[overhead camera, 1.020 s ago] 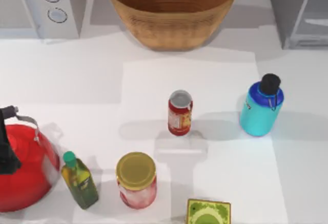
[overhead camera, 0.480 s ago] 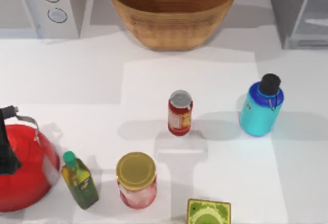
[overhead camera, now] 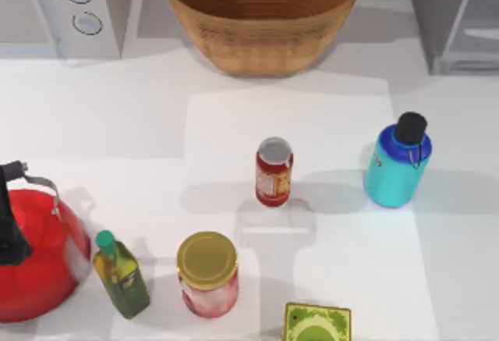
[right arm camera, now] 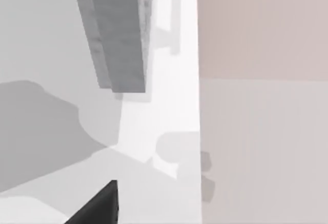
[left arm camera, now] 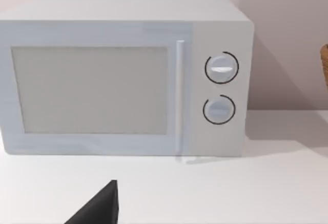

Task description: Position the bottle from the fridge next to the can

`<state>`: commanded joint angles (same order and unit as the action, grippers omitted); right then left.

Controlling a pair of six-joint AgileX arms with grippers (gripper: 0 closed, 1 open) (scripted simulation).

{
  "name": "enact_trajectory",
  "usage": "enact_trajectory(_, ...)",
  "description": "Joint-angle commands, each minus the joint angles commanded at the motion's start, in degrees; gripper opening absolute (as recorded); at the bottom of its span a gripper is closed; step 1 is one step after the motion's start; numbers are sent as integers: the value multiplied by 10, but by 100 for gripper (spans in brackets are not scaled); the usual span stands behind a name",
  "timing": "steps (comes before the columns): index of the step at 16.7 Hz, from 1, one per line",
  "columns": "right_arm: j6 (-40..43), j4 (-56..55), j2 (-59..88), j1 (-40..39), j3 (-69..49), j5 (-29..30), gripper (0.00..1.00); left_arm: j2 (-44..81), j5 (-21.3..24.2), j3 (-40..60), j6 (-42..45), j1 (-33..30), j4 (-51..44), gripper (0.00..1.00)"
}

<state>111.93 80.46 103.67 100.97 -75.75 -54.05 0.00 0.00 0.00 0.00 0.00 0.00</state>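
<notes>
The red kettle (overhead camera: 35,255) and green box (overhead camera: 316,325) (both partly) run off the top view's edges.

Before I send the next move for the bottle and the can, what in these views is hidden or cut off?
- Fridge: top view's upper right edge crops it; its inside is not visible.
- Red kettle: cut by the top view's left edge.
- Green-patterned item: cut by the bottom edge; unidentifiable.
- Can label: too small to read.
- Bottle: its far side is hidden.
- Left gripper, right gripper: a dark corner each, cropped by the wrist views' edges.
</notes>
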Motion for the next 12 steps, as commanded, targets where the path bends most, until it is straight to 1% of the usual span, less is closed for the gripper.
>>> enact_trajectory(2,-55,-50,2,-36,0,8,100,0,0,0,0,0,0,100)
enact_trajectory(4,-133,-117,3,-85,1,20,100,0,0,0,0,0,0,100)
enact_trajectory(6,-232,-195,5,-143,3,34,100,0,0,0,0,0,0,100)
enact_trajectory(12,-565,-455,9,-333,10,80,100,0,0,0,0,0,0,100)
